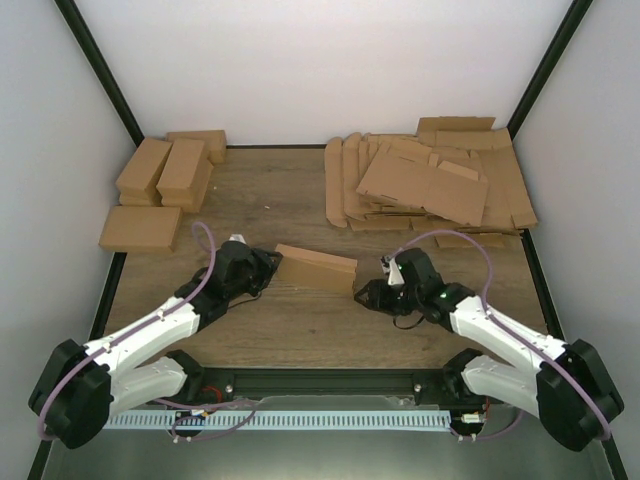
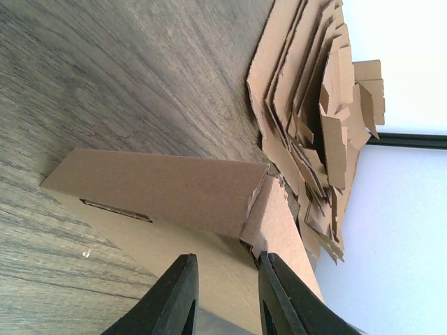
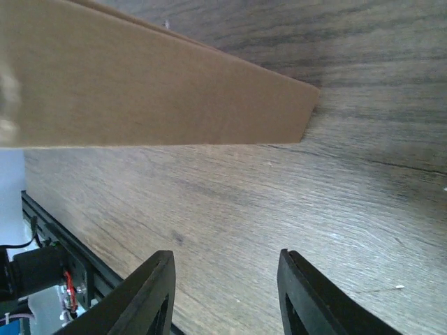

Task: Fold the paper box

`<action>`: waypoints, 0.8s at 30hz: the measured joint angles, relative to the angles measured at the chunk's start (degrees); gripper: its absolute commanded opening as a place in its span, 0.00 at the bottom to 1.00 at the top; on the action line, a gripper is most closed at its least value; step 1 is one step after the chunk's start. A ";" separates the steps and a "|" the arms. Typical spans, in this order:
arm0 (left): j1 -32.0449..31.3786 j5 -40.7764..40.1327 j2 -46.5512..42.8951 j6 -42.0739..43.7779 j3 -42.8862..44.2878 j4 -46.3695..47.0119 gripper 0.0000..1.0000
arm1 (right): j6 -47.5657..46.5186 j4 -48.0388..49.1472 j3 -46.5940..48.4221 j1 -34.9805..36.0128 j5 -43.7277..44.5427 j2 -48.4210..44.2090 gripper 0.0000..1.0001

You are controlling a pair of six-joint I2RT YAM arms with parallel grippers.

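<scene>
The paper box (image 1: 318,268) is a thin wide brown cardboard piece lying at the table's middle, partly folded, with one long panel raised. My left gripper (image 1: 272,264) is at its left end. In the left wrist view the box (image 2: 160,188) lies just ahead of the gripper (image 2: 227,296), whose jaws stand apart, one finger (image 2: 279,293) touching a torn end flap. My right gripper (image 1: 366,291) is at the box's right end. In the right wrist view this gripper (image 3: 227,293) is open and empty above bare wood, with the box (image 3: 140,91) ahead.
A thick pile of flat cardboard sheets (image 1: 430,185) lies at the back right and also shows in the left wrist view (image 2: 314,105). Narrow brick-shaped boxes (image 1: 170,168) and a flat one (image 1: 140,228) sit at the back left. White walls enclose the table.
</scene>
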 measured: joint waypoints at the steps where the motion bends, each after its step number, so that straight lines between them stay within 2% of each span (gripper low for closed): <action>1: 0.00 -0.02 0.07 0.00 0.00 0.07 0.26 | -0.15 -0.96 0.66 -0.11 -0.07 -0.22 0.42; 5: 0.00 -0.11 0.28 0.02 0.09 0.22 0.26 | -1.33 -3.67 6.43 -1.29 -0.83 -1.29 0.38; 8: 0.00 -0.20 0.26 0.02 0.28 -0.09 0.26 | -2.29 -3.06 12.50 -3.26 -3.52 -1.70 0.22; 10: 0.00 -0.20 0.26 0.04 0.35 -0.22 0.26 | -2.78 -0.96 14.64 -5.01 -6.47 -1.36 0.05; 11: 0.00 -0.20 0.26 0.04 0.37 -0.26 0.26 | -2.73 0.37 14.97 -5.84 -8.09 -0.90 0.01; 17: 0.00 -0.20 0.26 0.04 0.37 -0.37 0.26 | -0.92 7.61 14.51 -8.55 -15.80 6.45 0.01; 24: 0.00 -0.20 0.26 0.04 0.37 -0.35 0.26 | 1.99 15.17 8.81 -9.01 -20.50 9.64 0.01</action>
